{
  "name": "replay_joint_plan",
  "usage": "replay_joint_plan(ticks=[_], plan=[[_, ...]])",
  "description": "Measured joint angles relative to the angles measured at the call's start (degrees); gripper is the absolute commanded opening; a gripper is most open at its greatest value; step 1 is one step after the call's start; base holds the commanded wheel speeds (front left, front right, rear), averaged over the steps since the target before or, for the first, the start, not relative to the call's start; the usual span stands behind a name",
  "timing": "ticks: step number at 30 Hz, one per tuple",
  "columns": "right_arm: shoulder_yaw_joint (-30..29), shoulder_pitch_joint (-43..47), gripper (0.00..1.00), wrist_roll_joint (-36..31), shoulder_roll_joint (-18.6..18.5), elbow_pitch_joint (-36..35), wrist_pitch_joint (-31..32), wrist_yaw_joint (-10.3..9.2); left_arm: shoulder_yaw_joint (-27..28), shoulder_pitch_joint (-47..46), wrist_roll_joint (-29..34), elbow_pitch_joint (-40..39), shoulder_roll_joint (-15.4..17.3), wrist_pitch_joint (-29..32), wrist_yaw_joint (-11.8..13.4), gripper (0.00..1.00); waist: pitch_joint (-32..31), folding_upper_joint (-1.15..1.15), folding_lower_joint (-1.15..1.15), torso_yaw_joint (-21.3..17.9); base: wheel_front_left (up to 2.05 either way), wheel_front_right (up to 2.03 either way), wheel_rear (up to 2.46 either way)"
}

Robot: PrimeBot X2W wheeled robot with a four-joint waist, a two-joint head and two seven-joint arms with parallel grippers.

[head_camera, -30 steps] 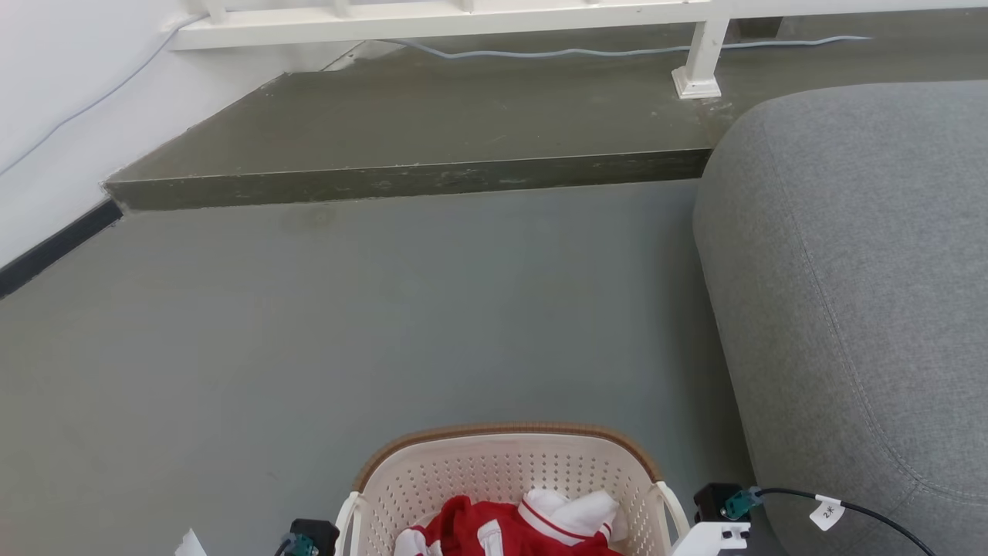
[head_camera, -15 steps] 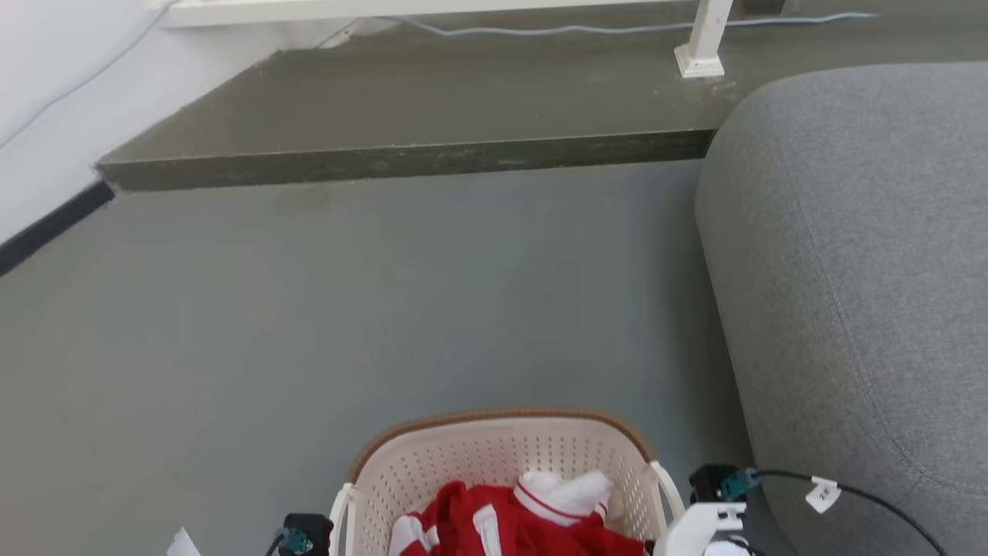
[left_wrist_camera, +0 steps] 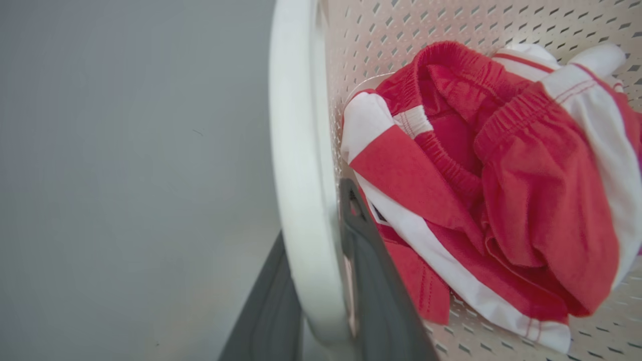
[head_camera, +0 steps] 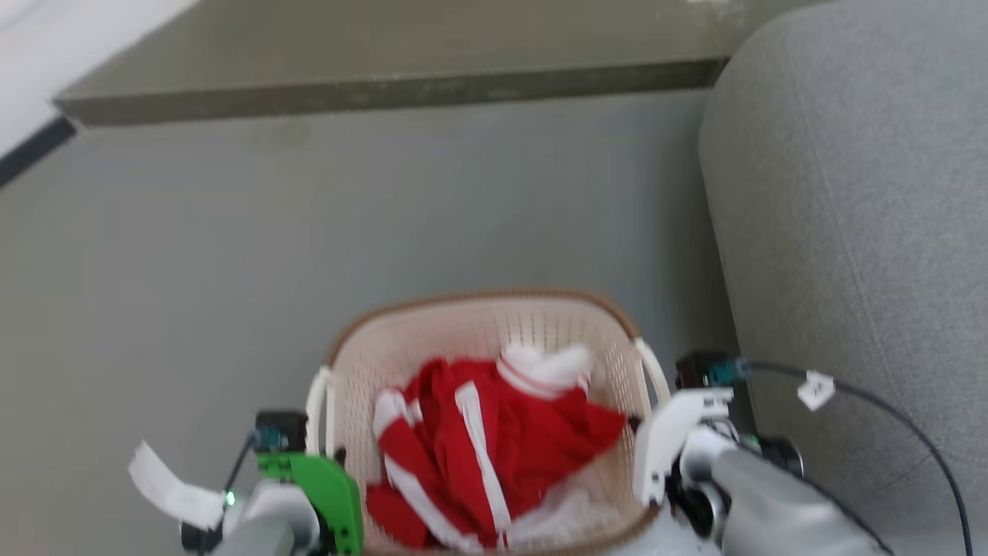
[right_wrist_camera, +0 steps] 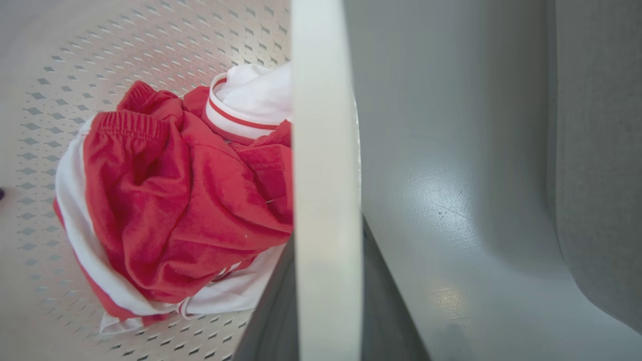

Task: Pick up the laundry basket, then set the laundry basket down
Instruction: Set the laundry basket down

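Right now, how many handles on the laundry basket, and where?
2. Left handle on the laundry basket's left side, between the left hand's fingers; right handle on the side nearest the grey sofa, between the right hand's fingers.

The left dark two-fingered tool (left_wrist_camera: 316, 220) clamps one white side handle (left_wrist_camera: 301, 150) of the cream perforated laundry basket (head_camera: 463, 332); the right dark two-fingered tool (right_wrist_camera: 326, 235) clamps the other.
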Motion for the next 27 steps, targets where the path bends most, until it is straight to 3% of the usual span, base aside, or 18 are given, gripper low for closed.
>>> replay_joint_plan(ticks=[27], plan=[[-2.22, -21.48, 0.0, -2.25, -0.9, 1.51, -2.52, -1.0, 0.21, -20.33, 2.01, -3.53, 1.55, -0.45, 1.83, 0.0, 18.59, 0.0, 0.01, -0.18, 0.0, 0.0, 0.0]])
